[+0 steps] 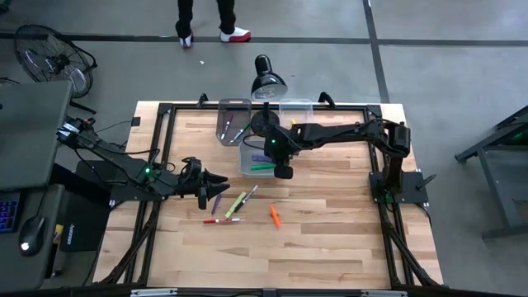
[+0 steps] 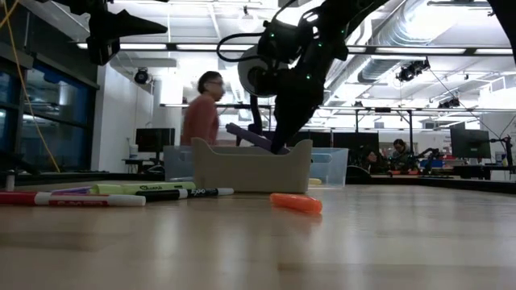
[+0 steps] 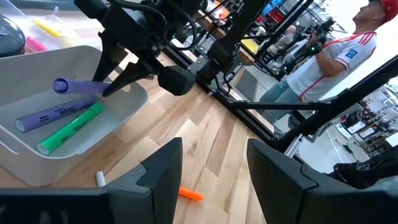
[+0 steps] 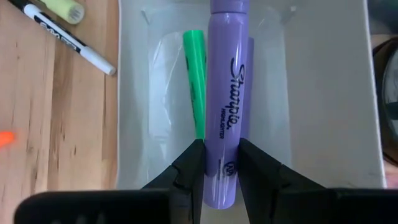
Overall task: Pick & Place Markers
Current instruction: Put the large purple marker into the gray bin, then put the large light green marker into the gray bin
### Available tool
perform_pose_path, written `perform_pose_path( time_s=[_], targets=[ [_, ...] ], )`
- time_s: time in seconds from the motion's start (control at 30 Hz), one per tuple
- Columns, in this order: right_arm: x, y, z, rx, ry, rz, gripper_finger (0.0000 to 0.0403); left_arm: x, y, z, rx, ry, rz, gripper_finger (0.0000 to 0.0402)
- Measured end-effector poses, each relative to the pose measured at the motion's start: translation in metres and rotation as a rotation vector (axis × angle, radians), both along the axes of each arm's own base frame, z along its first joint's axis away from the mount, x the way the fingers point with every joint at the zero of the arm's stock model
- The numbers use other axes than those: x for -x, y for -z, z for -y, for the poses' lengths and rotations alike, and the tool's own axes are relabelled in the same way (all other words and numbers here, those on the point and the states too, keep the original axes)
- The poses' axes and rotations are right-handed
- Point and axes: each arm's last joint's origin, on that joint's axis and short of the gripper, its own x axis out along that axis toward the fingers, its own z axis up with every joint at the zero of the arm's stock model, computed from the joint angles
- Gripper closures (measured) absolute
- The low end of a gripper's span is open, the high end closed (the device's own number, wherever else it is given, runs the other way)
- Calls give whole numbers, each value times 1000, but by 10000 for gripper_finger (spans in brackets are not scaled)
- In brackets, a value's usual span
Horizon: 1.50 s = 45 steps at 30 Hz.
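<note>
On the wooden table (image 1: 330, 247), inside a black frame, the two dark arms are the biggest things: the right arm reaches in from the right edge toward the middle, and the left arm is held up over the left side; next in size are the bins, two clear ones at the far edge (image 1: 233, 120) and an opaque grey one nearer the middle (image 1: 247, 161), which the right arm hangs over; the right gripper (image 4: 216, 163) is clamped on a purple marker (image 4: 226, 106), its two fingers pressed to the barrel's sides, holding it tilted above the inside of that middle bin (image 4: 323, 93); a green marker (image 4: 194, 81) and another purple one (image 3: 53, 114) lie on the bin's floor beneath it; the left gripper (image 3: 214, 163) is held over the left of the table with its fingers apart and nothing between them, pointing toward the loose markers; those lie on the bare wood between the arms, in front of the middle bin: a purple one (image 1: 216, 204) just beside the left gripper, a yellow-green one (image 1: 237, 204), a thin white one with a black cap (image 1: 250, 194), a red and white one (image 1: 223, 220) nearer the front edge, and an orange one (image 1: 275, 217) off to their right; at the far edge a black lamp (image 1: 268, 80) stands among the bins; beyond the table a person (image 2: 201, 113) is seen in the room
</note>
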Motion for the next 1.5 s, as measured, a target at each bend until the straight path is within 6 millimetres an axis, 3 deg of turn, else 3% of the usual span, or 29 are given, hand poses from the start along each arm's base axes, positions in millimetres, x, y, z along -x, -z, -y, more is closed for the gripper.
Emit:
perform_pose_path(
  time_s=[0.7, 1.13, 1.3, 1.5],
  targets=[
    [0, 21, 1, -3, -29, -37, 328, 0, 1, 0, -6, 1, -12, 225],
    [-1, 21, 1, -18, -6, -31, 275, 0, 1, 0, -2, 1, -11, 225],
    [2, 11, 0, -34, 14, -4, 268, 0, 1, 0, 2, 0, -10, 225],
    [10, -20, -3, -40, 56, 67, 267, 0, 1, 0, 2, 6, -12, 225]
  ],
)
